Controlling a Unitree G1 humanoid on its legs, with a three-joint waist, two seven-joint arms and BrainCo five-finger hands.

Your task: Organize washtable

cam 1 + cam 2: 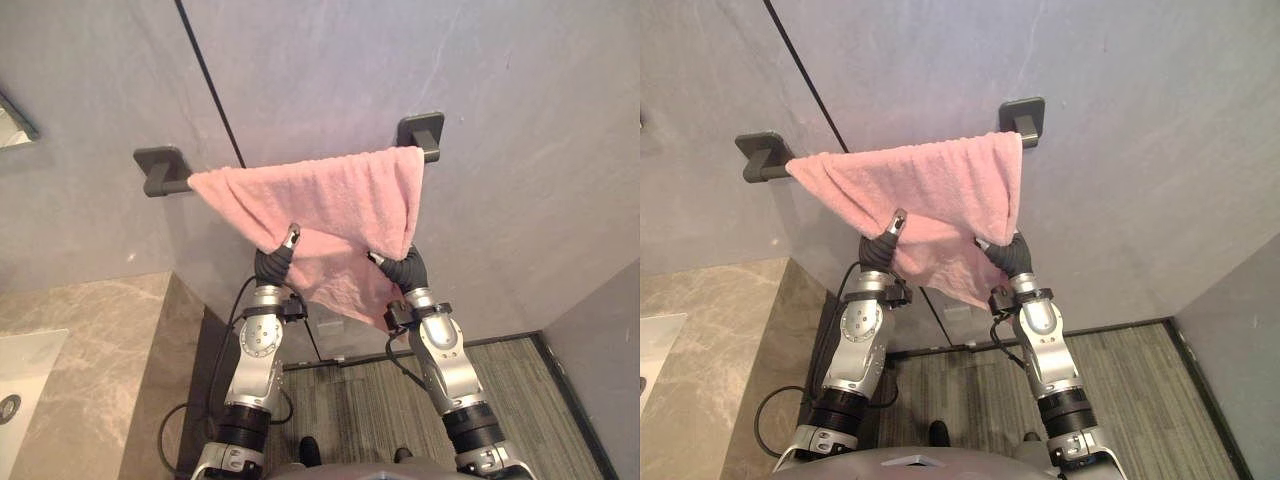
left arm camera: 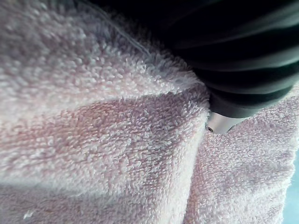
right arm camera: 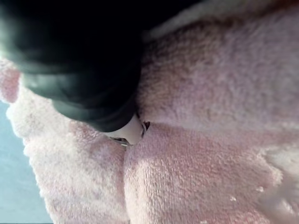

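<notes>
Pink towel [image 1: 330, 195] draped over a dark grey towel bar [image 1: 176, 187] fixed to the grey wall [image 1: 500, 100] by a left bracket [image 1: 160, 166] and a right bracket [image 1: 423, 131]. We see the cloth spread along almost the whole bar, from just beside the left bracket to the right bracket, where its upper corner is bunched. It hangs unevenly: the lower edge slants, and the lowest fold drops between the two raised arms, nearer the right one.

The left hand [image 1: 274, 263] is pressed into the lower left part of the towel. The right hand [image 1: 404, 268] meets the cloth at its lower right, below the bunched corner. Each wrist view shows that arm's dark ribbed cover lying close against pink terry pile, with folds of cloth wrapped about it. For either hand we cannot tell whether it grips the towel or merely rests against it, since the cloth hides the rest.

Below and to the robot's left lies a beige marble countertop [image 1: 90, 340] with a white basin [image 1: 25, 365] at its edge. A striped grey floor [image 1: 360, 390] lies beneath the arms
</notes>
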